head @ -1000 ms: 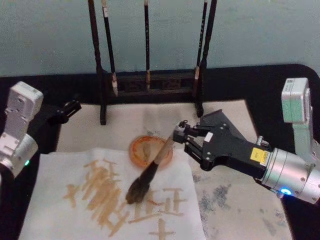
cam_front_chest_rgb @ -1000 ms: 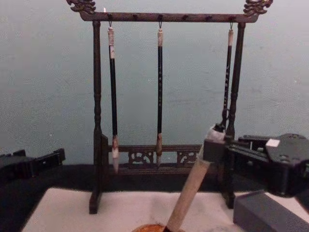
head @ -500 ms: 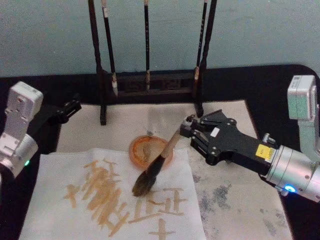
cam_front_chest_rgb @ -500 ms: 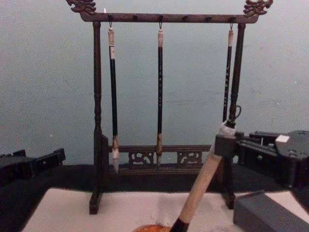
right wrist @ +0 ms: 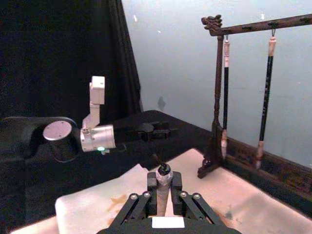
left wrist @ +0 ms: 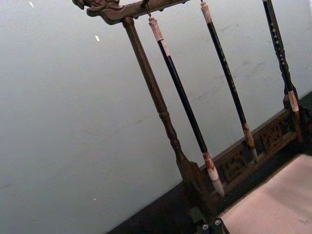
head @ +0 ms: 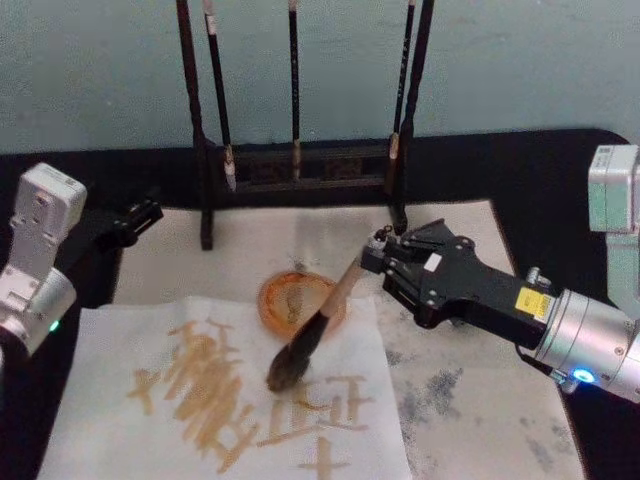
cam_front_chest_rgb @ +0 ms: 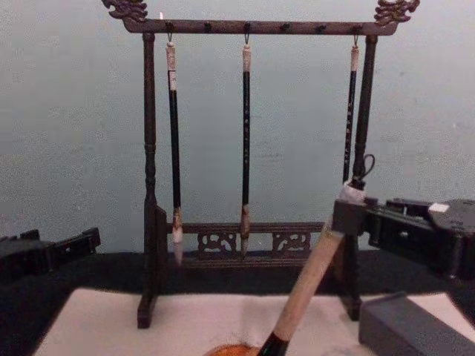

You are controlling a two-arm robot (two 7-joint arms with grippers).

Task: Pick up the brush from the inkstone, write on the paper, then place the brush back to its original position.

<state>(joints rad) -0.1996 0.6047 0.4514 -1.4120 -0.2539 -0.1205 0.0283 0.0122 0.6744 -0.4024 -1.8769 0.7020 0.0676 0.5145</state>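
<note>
- Beside round orange inkstone dish, thick tan-handled brush leans, bristles at off-white paper; right gripper fingers clamped on handle end.
- Risk: return swing clips dish or smears ink strokes.
- Left gripper parked, far left.

Head view: high up, looks forward and down on the rack, its foot and the ground before it. Chest view: low, level, square to the rack, near, full height. Both share its three thin brushes. Left wrist view: close off the rack's left post, tilted upward. Right wrist view: just behind the right gripper clamped on the brush, faces that same post from farther off.
</note>
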